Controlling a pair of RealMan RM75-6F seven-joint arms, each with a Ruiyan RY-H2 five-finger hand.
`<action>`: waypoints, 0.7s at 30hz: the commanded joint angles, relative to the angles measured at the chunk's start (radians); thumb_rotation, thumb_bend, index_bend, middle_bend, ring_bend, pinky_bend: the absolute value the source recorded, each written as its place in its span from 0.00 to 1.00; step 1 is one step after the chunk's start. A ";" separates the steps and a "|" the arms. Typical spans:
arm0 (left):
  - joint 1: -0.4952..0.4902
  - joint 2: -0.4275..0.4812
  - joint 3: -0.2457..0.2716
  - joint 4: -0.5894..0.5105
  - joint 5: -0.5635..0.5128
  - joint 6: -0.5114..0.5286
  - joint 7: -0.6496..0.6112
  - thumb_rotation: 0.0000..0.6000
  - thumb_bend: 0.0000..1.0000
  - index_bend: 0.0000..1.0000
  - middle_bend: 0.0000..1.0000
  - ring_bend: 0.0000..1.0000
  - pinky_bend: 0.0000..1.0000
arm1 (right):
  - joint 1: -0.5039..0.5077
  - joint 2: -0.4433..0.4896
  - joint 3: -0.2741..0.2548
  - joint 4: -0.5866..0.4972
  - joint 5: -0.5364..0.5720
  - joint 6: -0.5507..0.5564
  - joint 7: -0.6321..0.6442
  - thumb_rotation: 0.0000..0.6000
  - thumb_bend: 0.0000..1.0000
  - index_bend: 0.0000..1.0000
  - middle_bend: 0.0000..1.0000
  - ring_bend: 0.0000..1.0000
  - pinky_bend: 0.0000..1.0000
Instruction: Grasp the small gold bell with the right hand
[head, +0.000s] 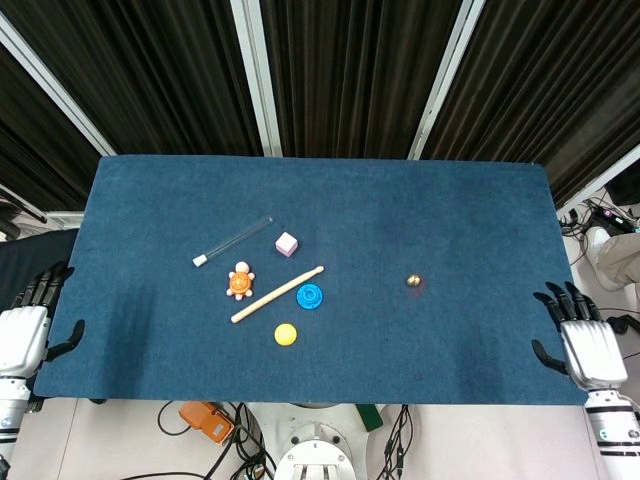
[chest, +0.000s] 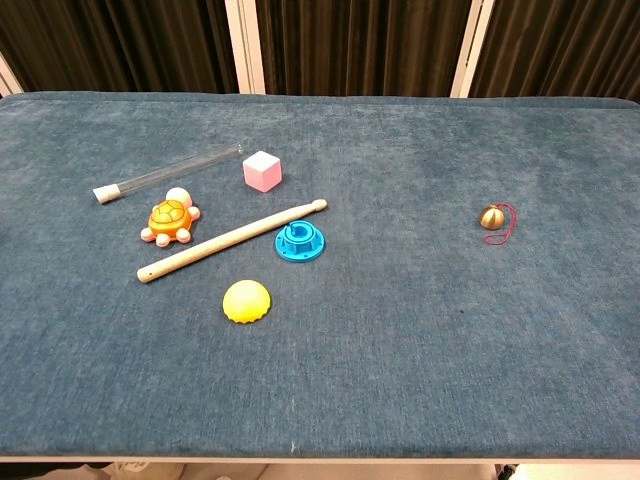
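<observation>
A table (head: 480, 215) covered in dark blue felt-like cloth fills the middle. Behind it hang black pleated curtains (head: 340, 70) — split by pale vertical posts (head: 252, 70). Cables (head: 240, 455) trail over the light floor below.

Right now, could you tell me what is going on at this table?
Nothing is being handled yet. The small gold bell lies alone on the blue table, apart from the toys on the other side. The right hand hovers open at the table's near right corner, and the left hand waits open off the left edge.
</observation>
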 joint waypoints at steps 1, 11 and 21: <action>-0.001 0.000 0.000 0.000 -0.001 -0.003 0.002 1.00 0.39 0.07 0.00 0.04 0.16 | 0.121 -0.026 0.032 0.020 0.048 -0.170 -0.024 1.00 0.42 0.27 0.15 0.07 0.17; -0.001 0.003 -0.003 0.002 -0.008 -0.005 -0.009 1.00 0.39 0.07 0.00 0.04 0.16 | 0.322 -0.155 0.103 0.067 0.205 -0.400 -0.207 1.00 0.42 0.34 0.15 0.07 0.17; -0.002 0.004 -0.004 0.004 -0.012 -0.010 -0.008 1.00 0.39 0.07 0.00 0.04 0.16 | 0.456 -0.271 0.148 0.192 0.330 -0.506 -0.243 1.00 0.42 0.38 0.14 0.07 0.16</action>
